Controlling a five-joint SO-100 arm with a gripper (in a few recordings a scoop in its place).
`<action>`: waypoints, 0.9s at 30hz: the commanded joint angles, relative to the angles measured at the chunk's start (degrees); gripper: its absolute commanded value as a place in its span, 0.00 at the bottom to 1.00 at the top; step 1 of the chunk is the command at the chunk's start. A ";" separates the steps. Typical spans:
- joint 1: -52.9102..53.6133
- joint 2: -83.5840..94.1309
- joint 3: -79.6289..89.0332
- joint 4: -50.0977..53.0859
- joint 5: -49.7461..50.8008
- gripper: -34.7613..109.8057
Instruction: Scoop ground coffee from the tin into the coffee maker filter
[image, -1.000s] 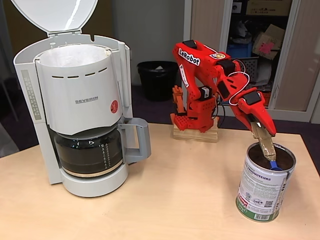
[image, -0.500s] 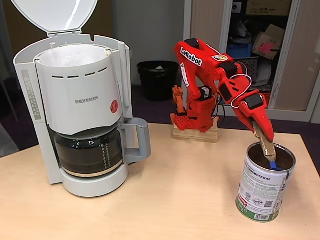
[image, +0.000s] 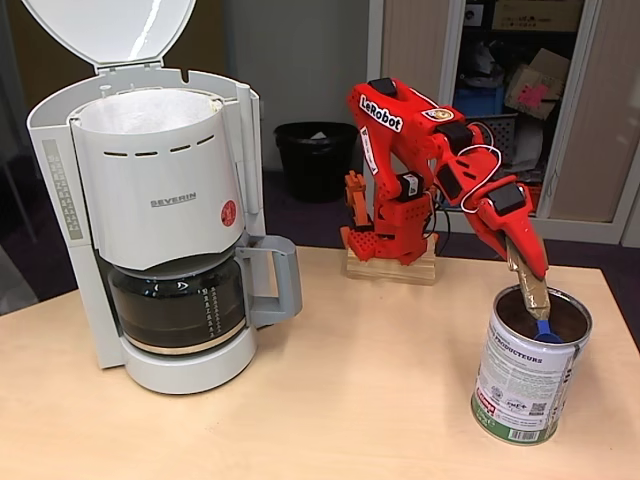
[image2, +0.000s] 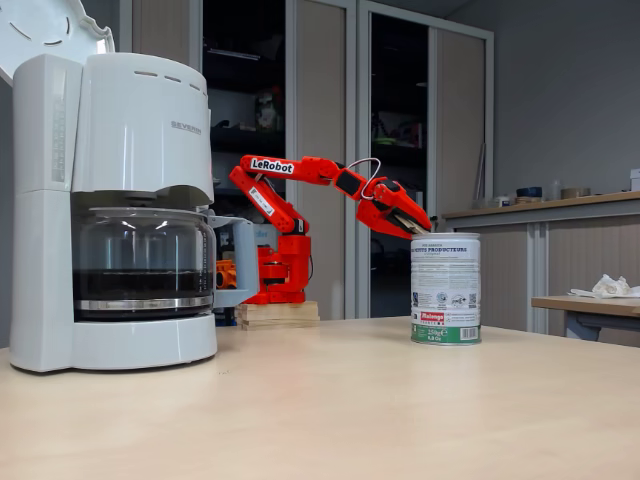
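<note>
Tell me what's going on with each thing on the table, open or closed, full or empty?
Coffee maker lid: flipped up, open.
Coffee maker filter: paper-lined, no coffee visible.
Carafe: in place, dark liquid low inside.
Tin: upright, open.
Gripper: reaching into the tin, jaws holding a blue scoop.

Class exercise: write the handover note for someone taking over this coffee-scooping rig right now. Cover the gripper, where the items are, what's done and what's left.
Gripper: reaching down into the open tin, with a blue scoop at its tip; the jaws are closed on it.
Tin: upright on the table's right side in both fixed views.
Coffee maker filter: at left, lid up, paper lining in place.
Done: scoop is in the tin.
Left: lift a scoopful, carry it across, tip it into the filter.
</note>
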 joint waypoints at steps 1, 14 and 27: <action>0.53 3.87 -4.48 2.72 -0.18 0.24; 2.02 3.60 -16.00 20.65 7.73 0.24; 0.00 -8.79 -37.00 41.57 18.81 0.24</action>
